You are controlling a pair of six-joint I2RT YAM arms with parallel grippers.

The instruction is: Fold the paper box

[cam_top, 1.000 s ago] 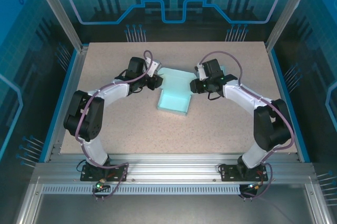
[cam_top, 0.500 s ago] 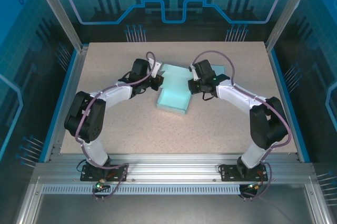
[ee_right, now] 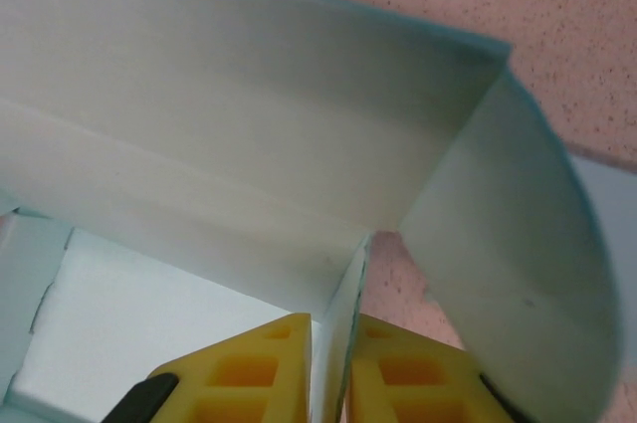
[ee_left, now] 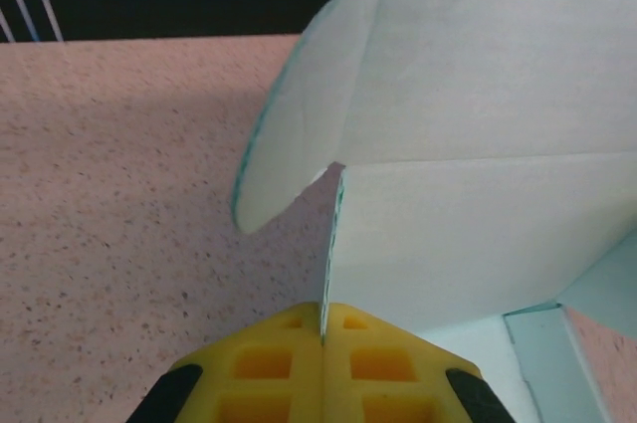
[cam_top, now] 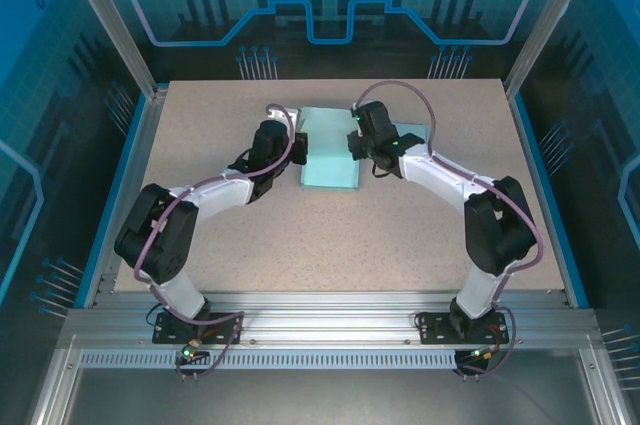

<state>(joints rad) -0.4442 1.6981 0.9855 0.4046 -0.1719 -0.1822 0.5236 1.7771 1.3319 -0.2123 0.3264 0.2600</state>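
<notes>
Toward the far middle of the speckled table (cam_top: 400,235), the pale teal paper box (cam_top: 330,167) is flanked by both arms. The left gripper (ee_left: 321,328) is clamped on the edge of an upright side panel (ee_left: 468,244), yellow fingers (ee_left: 269,368) pressed together on the sheet, and the right gripper (ee_right: 333,328) is still part open around the opposite panel's thin edge. Beyond each gripper, a rounded flap (ee_left: 289,134) is seen curving off the raised wall.

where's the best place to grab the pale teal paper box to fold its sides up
Probably the thin free edge of a raised side panel of the pale teal paper box, coming in from each outer side and closing across the sheet. The panels are flat and thin, so an edge pinch suits them; the left claw holds such an edge, and the right claw is still part open around one.
</notes>
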